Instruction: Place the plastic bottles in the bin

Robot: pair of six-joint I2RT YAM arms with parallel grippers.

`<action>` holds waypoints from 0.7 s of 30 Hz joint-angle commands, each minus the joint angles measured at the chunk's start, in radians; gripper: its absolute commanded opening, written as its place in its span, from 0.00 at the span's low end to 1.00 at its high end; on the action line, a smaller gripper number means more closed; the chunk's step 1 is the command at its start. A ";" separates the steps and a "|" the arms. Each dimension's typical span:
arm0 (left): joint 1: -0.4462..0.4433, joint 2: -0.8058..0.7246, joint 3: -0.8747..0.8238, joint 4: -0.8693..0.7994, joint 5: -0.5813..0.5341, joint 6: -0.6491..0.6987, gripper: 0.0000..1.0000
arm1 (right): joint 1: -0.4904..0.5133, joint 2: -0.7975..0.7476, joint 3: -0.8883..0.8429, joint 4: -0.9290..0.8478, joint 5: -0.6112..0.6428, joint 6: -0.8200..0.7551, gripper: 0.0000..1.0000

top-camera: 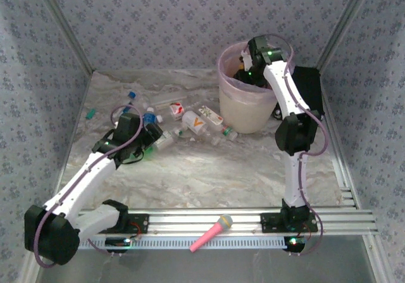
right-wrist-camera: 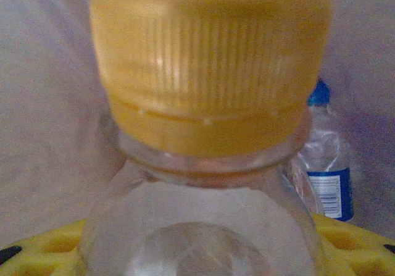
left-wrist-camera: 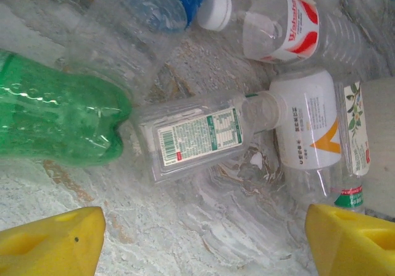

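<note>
Several plastic bottles [top-camera: 193, 125] lie in a heap left of the bin [top-camera: 250, 109], a cream bucket with a pink liner. My left gripper [top-camera: 149, 140] hovers low over the heap's left end. In the left wrist view it [left-wrist-camera: 203, 239] is open, with bare table between its yellow fingers [left-wrist-camera: 55, 242]. Just beyond lie a flat clear bottle [left-wrist-camera: 194, 137], a green bottle [left-wrist-camera: 58, 125] and a white bottle with an orange mark [left-wrist-camera: 305, 128]. My right gripper [top-camera: 253, 64] is inside the bin's mouth, shut on a clear bottle with a yellow cap [right-wrist-camera: 207, 66]. A blue-capped bottle [right-wrist-camera: 327, 165] lies inside the bin.
A black box [top-camera: 310, 90] stands right of the bin. A pink toy microphone [top-camera: 212, 232] rests on the front rail between the arm bases. A small teal object [top-camera: 90, 113] lies near the left wall. Patterned walls close in the table.
</note>
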 commanded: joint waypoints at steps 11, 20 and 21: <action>0.037 -0.027 -0.050 -0.070 -0.065 -0.038 0.95 | 0.005 -0.061 -0.107 0.093 0.047 -0.004 0.89; 0.034 0.020 0.031 -0.127 -0.151 0.214 0.99 | 0.006 -0.148 -0.064 0.021 0.104 -0.054 1.00; 0.032 0.023 0.045 -0.135 -0.176 0.245 0.99 | 0.004 -0.162 -0.060 0.013 0.102 -0.058 1.00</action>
